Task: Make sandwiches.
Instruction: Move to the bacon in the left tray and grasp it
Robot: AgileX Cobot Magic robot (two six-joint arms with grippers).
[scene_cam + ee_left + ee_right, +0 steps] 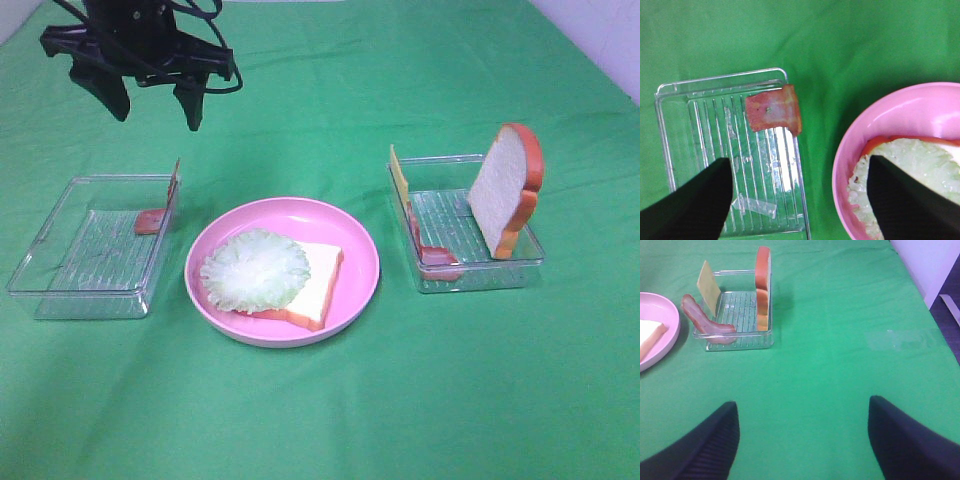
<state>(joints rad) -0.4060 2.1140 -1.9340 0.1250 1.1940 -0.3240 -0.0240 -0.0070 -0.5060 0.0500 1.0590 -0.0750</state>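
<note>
On the pink plate [355,290] lies a white bread slice [322,278] with frilly pale green lettuce [255,270] on top; both show in the left wrist view too, the lettuce [912,170] on the plate [900,112]. A bacon strip [152,220] leans in the left clear tray [85,250], seen close in the left wrist view [774,111]. The right tray [470,260] holds an upright bread slice [508,185], a cheese square [399,178] and bacon [438,257]. My left gripper [155,110] hangs open and empty above the left tray. My right gripper [800,440] is open and empty, outside the exterior view.
Green cloth [320,400] covers the table. A pale wall and dark gap edge the table's far right side [940,270]. In the right wrist view the right tray [740,335] stands beyond the gripper with bread [763,285], cheese [708,285] and bacon [702,320].
</note>
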